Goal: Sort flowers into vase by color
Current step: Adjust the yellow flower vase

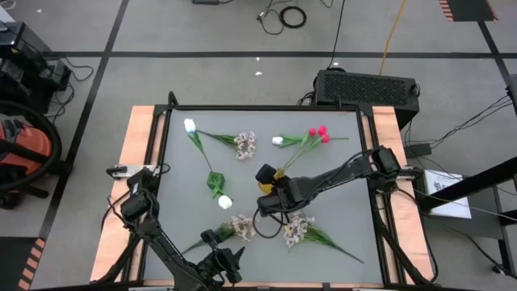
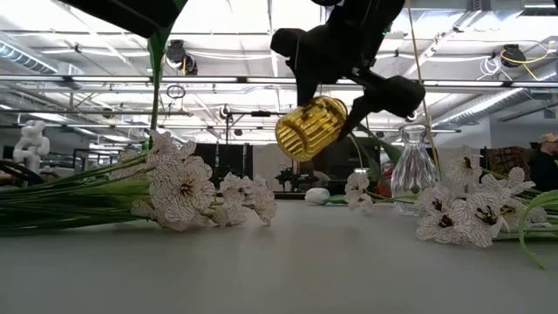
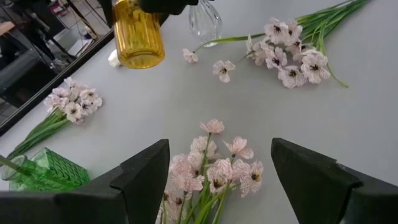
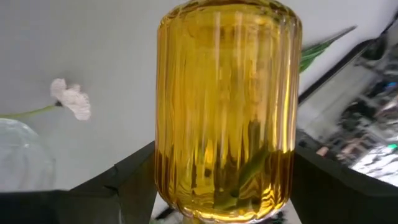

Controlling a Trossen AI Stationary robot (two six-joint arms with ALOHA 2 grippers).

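Ribbed amber glass vase (image 4: 227, 112): clamped between the right gripper (image 2: 336, 92) fingers, lifted clear of the grey table (image 2: 288, 270). Spray of pale whitish blossoms (image 3: 214, 171): lying just ahead of the left gripper (image 3: 221, 186), whose fingers are spread wide, empty.

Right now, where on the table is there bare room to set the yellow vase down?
The right gripper holds the yellow vase off the table. Bare: the stretch right of the pink-red tulips, running down to the pale spray, and the left strip beside the green vase. Crowded: the near edge, around the open left gripper.
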